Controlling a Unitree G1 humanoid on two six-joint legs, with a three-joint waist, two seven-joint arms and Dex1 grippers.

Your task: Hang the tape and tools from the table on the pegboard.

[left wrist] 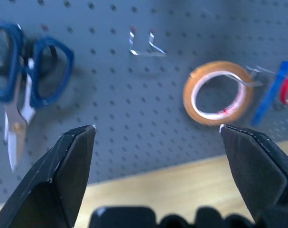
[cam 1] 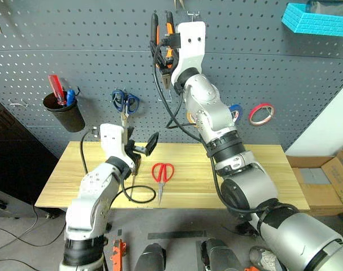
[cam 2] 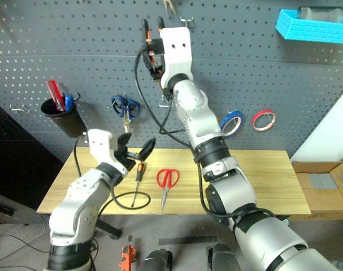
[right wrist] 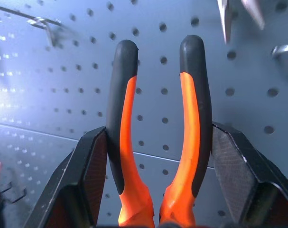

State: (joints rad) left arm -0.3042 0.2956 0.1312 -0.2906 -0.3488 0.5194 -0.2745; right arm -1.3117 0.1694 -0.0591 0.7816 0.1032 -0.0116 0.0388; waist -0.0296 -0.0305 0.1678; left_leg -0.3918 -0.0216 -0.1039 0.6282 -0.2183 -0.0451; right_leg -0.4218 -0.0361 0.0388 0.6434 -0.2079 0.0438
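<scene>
Overhead, dark grey pegboard [cam 1: 261, 73]; pale table [cam 1: 261, 175].

The pale-yellow wooden plank counter [cam 2: 256, 175] carries red-handled scissors [cam 2: 166, 182] near its centre, with a slim orange-and-black-handled screwdriver [cam 2: 138, 182] just beside them at nine o'clock.

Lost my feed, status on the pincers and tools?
Right pincer shut on pliers, raised at pegboard. Left pincer open, empty. Red scissors, screwdriver on table.
</scene>
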